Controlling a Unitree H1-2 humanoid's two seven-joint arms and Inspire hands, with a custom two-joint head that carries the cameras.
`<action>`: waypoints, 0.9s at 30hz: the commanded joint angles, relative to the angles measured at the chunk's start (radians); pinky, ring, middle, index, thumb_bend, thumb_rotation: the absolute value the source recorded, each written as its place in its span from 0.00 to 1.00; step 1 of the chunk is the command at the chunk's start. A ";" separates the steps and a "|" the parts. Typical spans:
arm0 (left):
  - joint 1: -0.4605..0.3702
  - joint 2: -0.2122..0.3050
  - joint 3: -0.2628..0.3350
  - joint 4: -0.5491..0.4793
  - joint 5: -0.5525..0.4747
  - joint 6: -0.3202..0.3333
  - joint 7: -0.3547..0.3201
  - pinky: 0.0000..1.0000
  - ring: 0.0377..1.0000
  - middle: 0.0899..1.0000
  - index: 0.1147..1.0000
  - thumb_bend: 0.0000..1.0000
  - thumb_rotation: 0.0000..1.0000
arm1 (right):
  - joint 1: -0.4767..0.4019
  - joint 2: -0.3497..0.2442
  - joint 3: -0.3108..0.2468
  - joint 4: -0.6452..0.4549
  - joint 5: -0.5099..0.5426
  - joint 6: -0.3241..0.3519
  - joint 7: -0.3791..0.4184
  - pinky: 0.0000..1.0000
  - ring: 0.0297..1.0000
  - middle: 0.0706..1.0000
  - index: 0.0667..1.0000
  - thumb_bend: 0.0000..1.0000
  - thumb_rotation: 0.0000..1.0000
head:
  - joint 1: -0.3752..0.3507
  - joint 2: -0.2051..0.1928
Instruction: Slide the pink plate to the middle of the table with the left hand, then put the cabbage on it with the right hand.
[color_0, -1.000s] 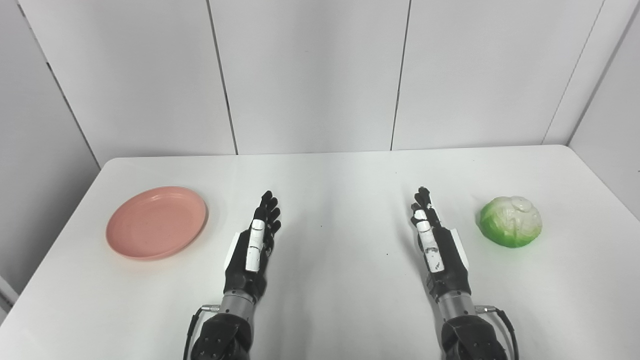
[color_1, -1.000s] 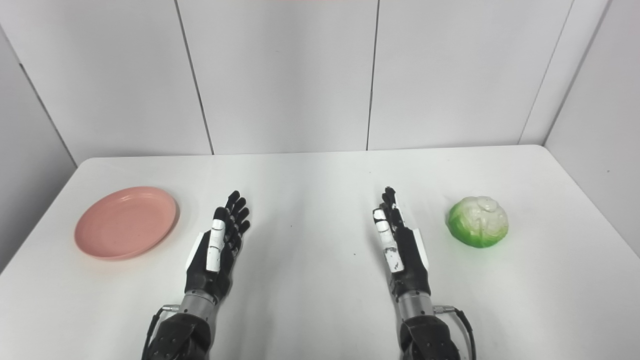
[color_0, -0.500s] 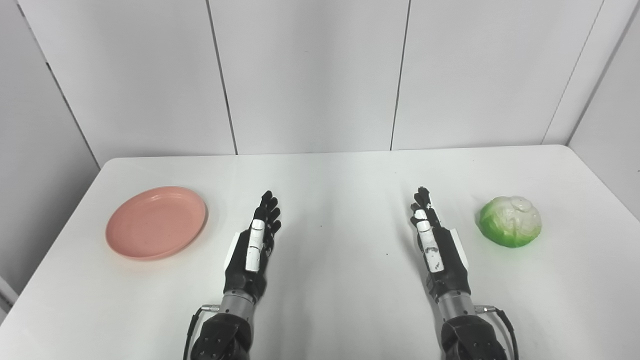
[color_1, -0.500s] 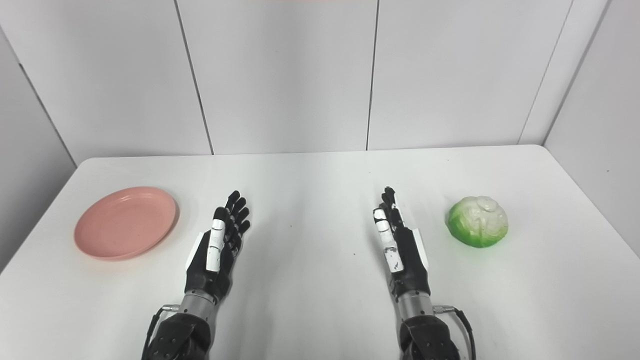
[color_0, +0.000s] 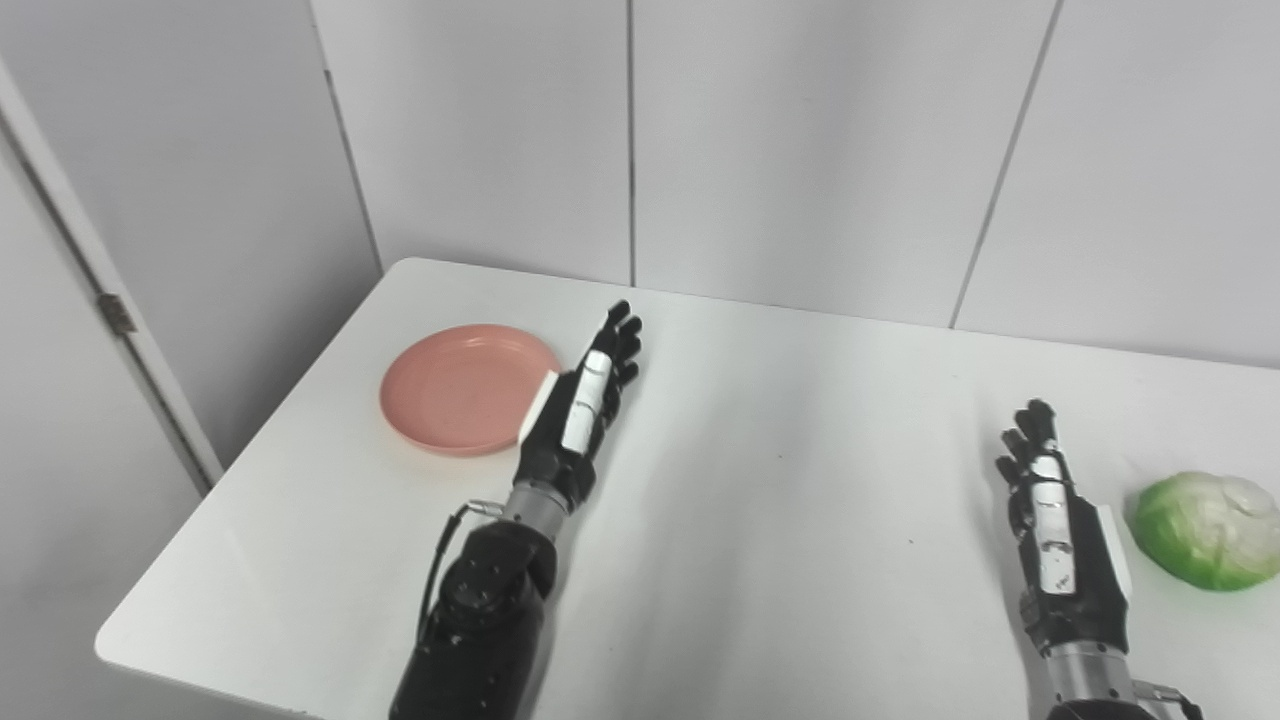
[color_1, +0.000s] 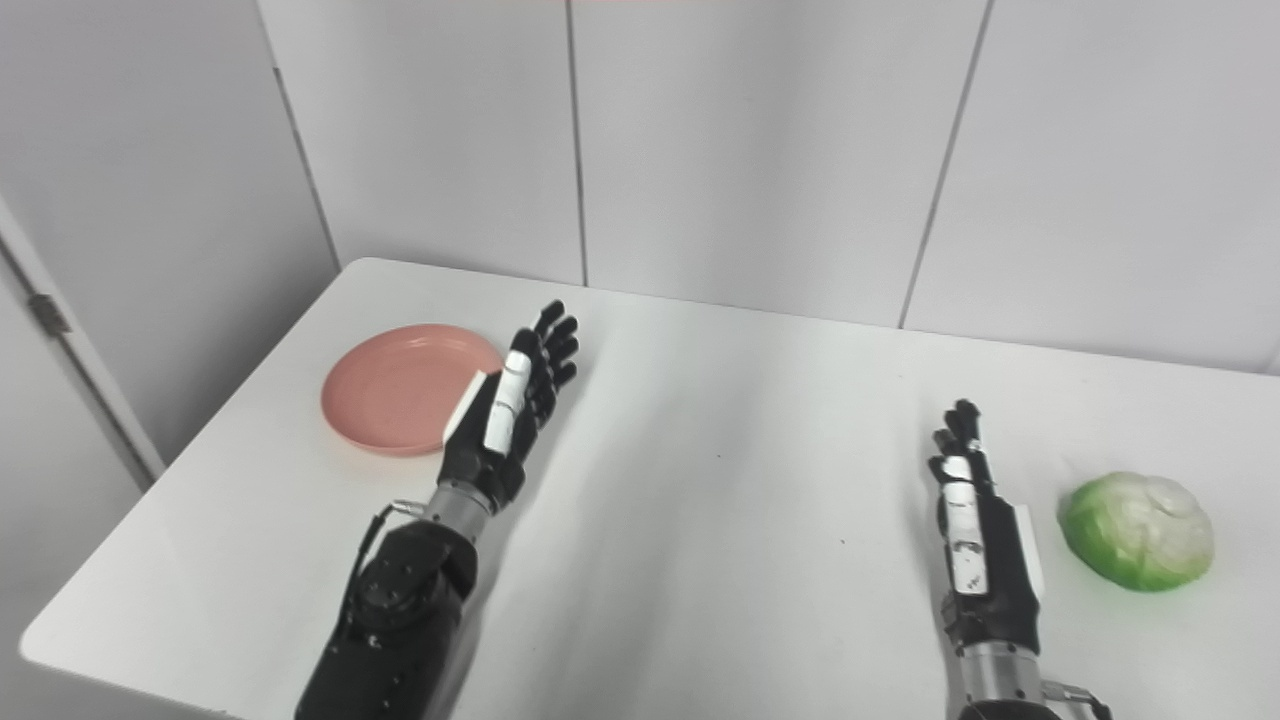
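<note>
The left hand (color_0: 578, 415) is open with fingers straight, just beside the right rim of the pink plate (color_0: 455, 403) on the white surface (color_0: 780, 480). The right hand (color_0: 1060, 545), also open and empty, rests near the cabbage (color_0: 1205, 530) at the right edge.

Bare white table (color_0: 800, 520) lies between the open left hand (color_0: 580, 410), just beside the pink plate (color_0: 460, 400), and the open right hand (color_0: 1060, 530) near the cabbage (color_0: 1205, 530).

Pink plate (color_0: 462, 401) left (empty); cabbage (color_0: 1204, 530) right.
</note>
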 joint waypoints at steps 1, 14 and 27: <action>-0.062 0.029 0.035 -0.006 -0.011 -0.028 0.020 1.00 0.97 0.95 0.94 0.78 1.00 | 0.028 -0.002 -0.008 0.044 0.012 -0.049 0.014 1.00 1.00 1.00 1.00 0.68 0.99 | 0.004 -0.015; -0.166 0.203 0.217 0.197 -0.009 -0.137 0.121 0.83 0.83 0.81 0.79 0.78 1.00 | 0.032 0.002 -0.013 0.077 0.001 -0.102 0.015 1.00 1.00 1.00 1.00 0.61 0.98 | 0.028 -0.054; -0.253 0.331 0.238 0.591 0.035 -0.355 0.189 0.80 0.77 0.76 0.76 0.75 1.00 | 0.028 -0.003 -0.021 0.089 0.013 -0.107 0.025 1.00 1.00 1.00 1.00 0.59 1.00 | 0.064 -0.074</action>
